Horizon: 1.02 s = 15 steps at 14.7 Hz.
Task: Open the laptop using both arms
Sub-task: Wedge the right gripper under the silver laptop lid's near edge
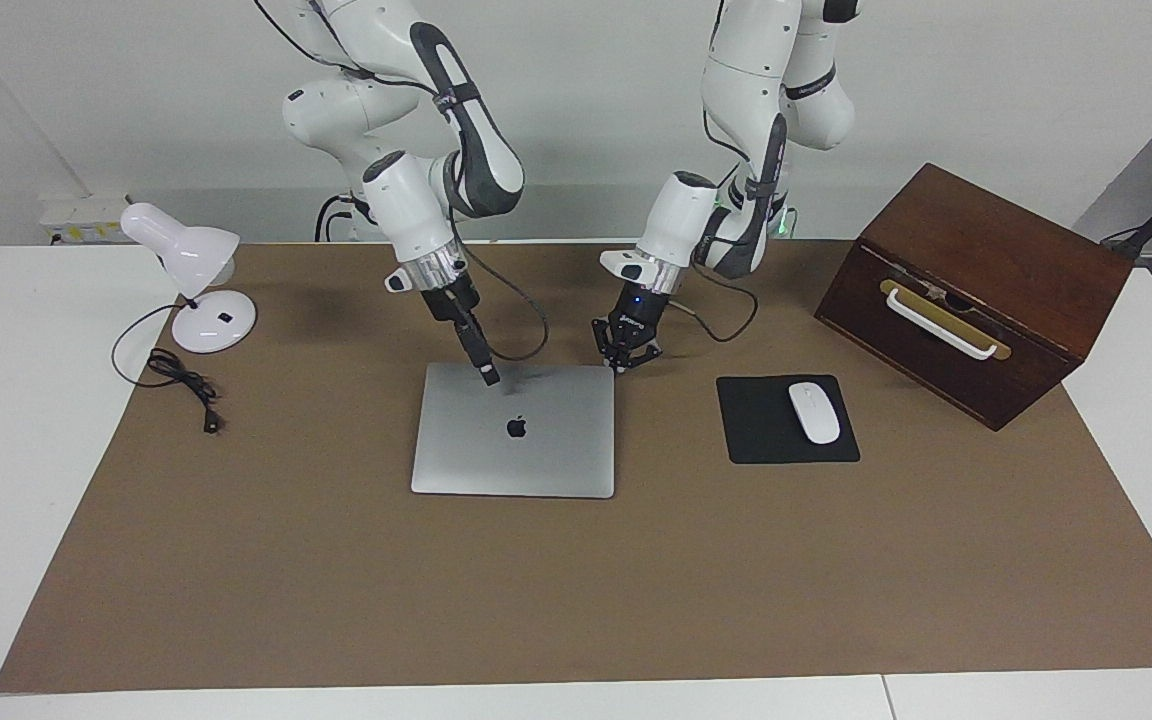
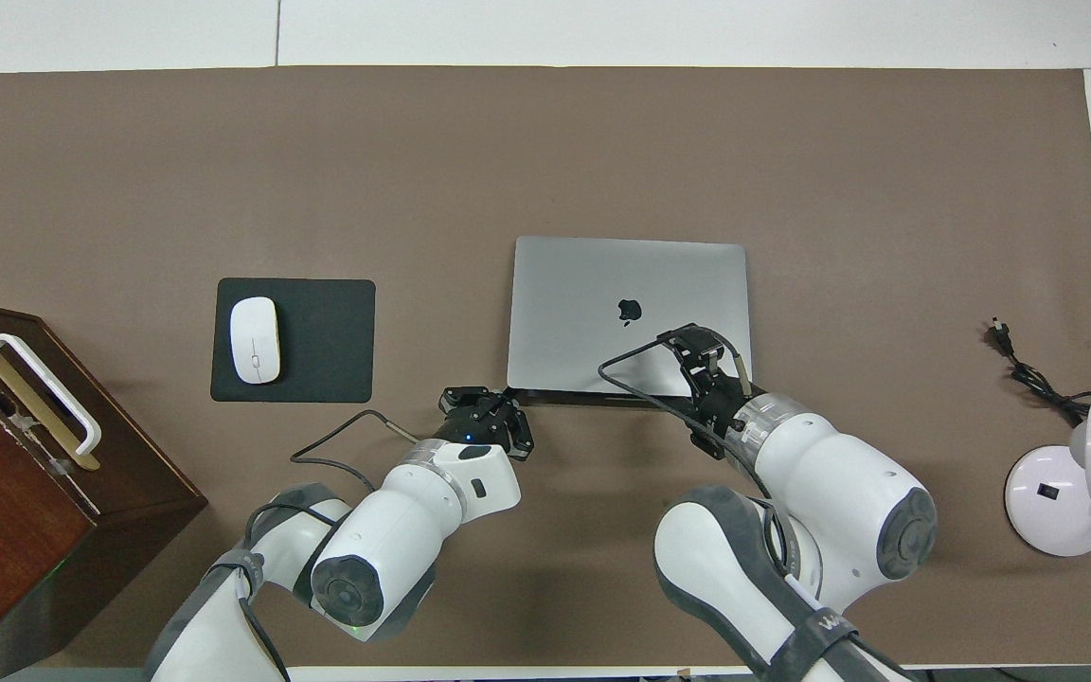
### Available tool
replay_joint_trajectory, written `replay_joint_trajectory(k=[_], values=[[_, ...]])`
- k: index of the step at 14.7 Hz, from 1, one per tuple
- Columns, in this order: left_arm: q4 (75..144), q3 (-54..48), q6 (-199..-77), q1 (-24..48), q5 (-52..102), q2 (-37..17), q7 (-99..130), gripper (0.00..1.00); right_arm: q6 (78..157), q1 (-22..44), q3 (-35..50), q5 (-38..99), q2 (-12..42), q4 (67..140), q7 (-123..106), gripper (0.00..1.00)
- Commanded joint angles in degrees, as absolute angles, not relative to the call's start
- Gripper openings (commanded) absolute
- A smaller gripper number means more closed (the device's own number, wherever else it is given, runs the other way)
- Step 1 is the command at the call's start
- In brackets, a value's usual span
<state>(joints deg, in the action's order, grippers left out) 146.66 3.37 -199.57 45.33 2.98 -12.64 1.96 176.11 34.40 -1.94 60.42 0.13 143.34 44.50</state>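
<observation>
The silver-grey laptop (image 1: 546,450) lies shut and flat on the brown mat, its dark apple logo facing up; it also shows in the overhead view (image 2: 583,284). My right gripper (image 1: 489,378) comes down at a slant, and its tip, which is open, hangs over the lid near the laptop's edge nearest the robots; it also shows in the overhead view (image 2: 697,346). My left gripper (image 1: 626,360) is low at the laptop's corner nearest the robots, toward the left arm's end of the table. Its fingers look spread and hold nothing. It also shows in the overhead view (image 2: 493,417).
A black mouse pad (image 1: 761,440) with a white mouse (image 1: 814,412) lies beside the laptop toward the left arm's end. A dark wooden box (image 1: 976,290) with a white handle stands past it. A white desk lamp (image 1: 201,290) and its black cable (image 1: 186,385) sit at the right arm's end.
</observation>
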Motion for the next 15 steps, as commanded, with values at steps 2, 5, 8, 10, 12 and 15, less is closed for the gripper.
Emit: replay_joint_trajectory(k=[2,5,8,10,12,15], values=[[143.79,4.22,-200.83,45.62,2.9,-15.12,1.05,0.0,177.1,34.37,-1.76,62.84,2.37,141.06,42.01,1.0],[143.79,4.22,-200.83,45.53,2.9,-15.21,1.14,0.0,176.66,34.45,-1.76,62.84,3.07,141.06,41.93,1.0],[143.79,4.22,-200.83,45.44,2.9,-15.38,1.05,0.0,176.75,34.63,-1.76,62.84,3.43,140.89,41.66,1.0],[143.35,4.22,-200.83,45.44,2.9,-15.47,1.05,0.0,176.84,35.85,-1.67,63.8,3.43,140.8,41.84,1.0],[143.35,4.22,-200.83,45.44,2.9,-15.47,1.05,0.0,177.19,36.91,-1.67,65.3,3.6,140.36,41.57,1.0],[143.35,4.22,-200.83,45.44,2.9,-15.47,1.05,0.0,177.28,35.34,-1.84,65.3,4.92,137.82,40.09,1.0]])
